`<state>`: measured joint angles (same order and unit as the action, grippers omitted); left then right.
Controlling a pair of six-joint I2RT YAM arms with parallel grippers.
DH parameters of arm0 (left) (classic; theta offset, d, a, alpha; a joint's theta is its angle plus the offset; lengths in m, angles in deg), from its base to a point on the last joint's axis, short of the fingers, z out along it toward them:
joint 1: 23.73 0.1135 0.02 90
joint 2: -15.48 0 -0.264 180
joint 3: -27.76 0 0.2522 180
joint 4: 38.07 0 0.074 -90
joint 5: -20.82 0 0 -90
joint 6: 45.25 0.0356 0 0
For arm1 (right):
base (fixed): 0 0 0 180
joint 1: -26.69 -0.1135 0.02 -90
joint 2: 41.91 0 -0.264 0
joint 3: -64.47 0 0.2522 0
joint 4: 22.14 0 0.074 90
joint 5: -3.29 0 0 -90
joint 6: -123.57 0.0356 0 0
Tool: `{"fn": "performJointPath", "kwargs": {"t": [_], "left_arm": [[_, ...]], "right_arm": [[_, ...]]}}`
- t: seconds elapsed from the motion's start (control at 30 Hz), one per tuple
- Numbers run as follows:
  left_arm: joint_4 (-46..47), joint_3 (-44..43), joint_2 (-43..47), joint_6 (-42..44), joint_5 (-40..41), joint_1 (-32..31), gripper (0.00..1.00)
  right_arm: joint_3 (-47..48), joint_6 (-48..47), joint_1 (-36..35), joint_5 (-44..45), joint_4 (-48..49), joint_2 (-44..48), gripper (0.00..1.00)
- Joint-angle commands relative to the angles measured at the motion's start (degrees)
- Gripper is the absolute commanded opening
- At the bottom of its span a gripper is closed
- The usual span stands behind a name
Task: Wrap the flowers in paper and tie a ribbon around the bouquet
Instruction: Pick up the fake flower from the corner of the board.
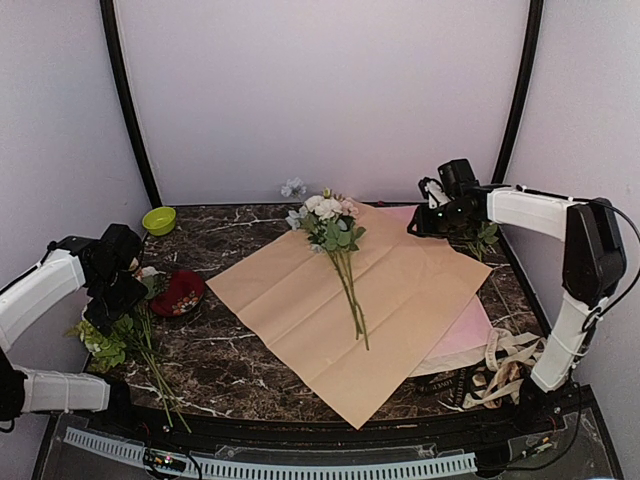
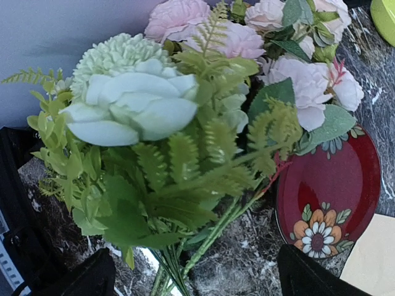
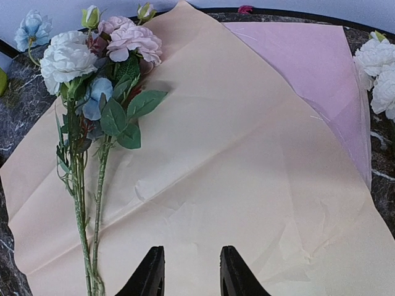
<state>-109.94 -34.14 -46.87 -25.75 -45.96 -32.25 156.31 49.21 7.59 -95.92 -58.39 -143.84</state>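
Observation:
The flowers [image 1: 328,225] [image 3: 92,92], cream-white and pale blue blossoms on long green stems, lie on a tan kraft sheet [image 1: 400,300] [image 3: 234,185] at mid-table. The sage-green paper is out of view. The black ribbon [image 1: 437,382] lies at the near right, beside a cream ribbon [image 1: 505,362]. My right gripper [image 1: 418,225] [image 3: 190,271] hovers over the tan sheet's far right part, open and empty. My left gripper [image 1: 110,300] [image 2: 197,280] hangs open at the far left over another bunch; that bunch's stems run between its fingers [image 2: 308,277], untouched.
A green-and-white bunch [image 1: 120,335] [image 2: 142,111] lies at the left, by a red flowered plate [image 1: 178,292] [image 2: 333,191] and a lime bowl [image 1: 159,219]. A pink sheet [image 1: 465,335] [image 3: 308,61] lies under the tan one. More blossoms [image 1: 482,238] [image 3: 376,68] are at the far right.

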Motion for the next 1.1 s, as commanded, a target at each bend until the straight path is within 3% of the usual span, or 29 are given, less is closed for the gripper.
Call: {"fn": "performJointPath", "kwargs": {"t": [0.0, 0.1, 0.27, 0.33, 0.4, 0.5, 0.53, 0.67, 0.9, 1.07], "left_arm": [[1.33, 5.29, 3.2, -2.58, -0.33, 3.99, 0.93], [6.41, 6.92, 1.78, 0.82, -0.16, 6.38, 0.87], [6.6, 5.61, -2.86, 1.87, 4.06, 7.63, 0.84], [7.72, 6.14, -3.44, 1.88, 5.1, 8.1, 0.76], [9.23, 7.09, -3.61, 2.43, 5.2, 8.44, 0.59], [8.43, 7.07, -3.04, 1.87, 5.73, 8.51, 0.09], [7.58, 6.59, -2.62, 2.08, 6.41, 8.56, 0.05], [4.62, 3.05, -0.02, 6.12, 10.2, 8.51, 0.0], [0.18, -5.33, 2.73, 11.41, 18.56, 8.5, 0.0], [4.65, -12.06, 4.14, 18.9, 23.77, 8.29, 0.0]], "right_arm": [[-0.02, -2.14, -0.13, -1.59, 2.12, -0.77, 0.31], [0.82, -2.74, -0.1, -2.0, 1.27, -1.3, 0.31], [0.59, -3.24, -0.13, -1.11, -0.11, -0.72, 0.31], [0.24, -3.18, -0.11, -1.09, -0.19, -0.31, 0.31], [0.33, -3.16, -0.18, -1.11, -0.72, -0.2, 0.31], [0.7, -3.11, -0.16, -0.5, -1.6, 0.24, 0.31], [0.79, -3.23, -0.16, -0.2, -1.8, 0.39, 0.31], [1.68, -3.41, -0.16, 0.18, -2.61, 0.82, 0.32], [4.09, -3.5, -0.58, -0.14, -4.07, 0.57, 0.32], [6.25, -5.03, -1.72, -0.88, -5.0, 0.81, 0.32]]}}
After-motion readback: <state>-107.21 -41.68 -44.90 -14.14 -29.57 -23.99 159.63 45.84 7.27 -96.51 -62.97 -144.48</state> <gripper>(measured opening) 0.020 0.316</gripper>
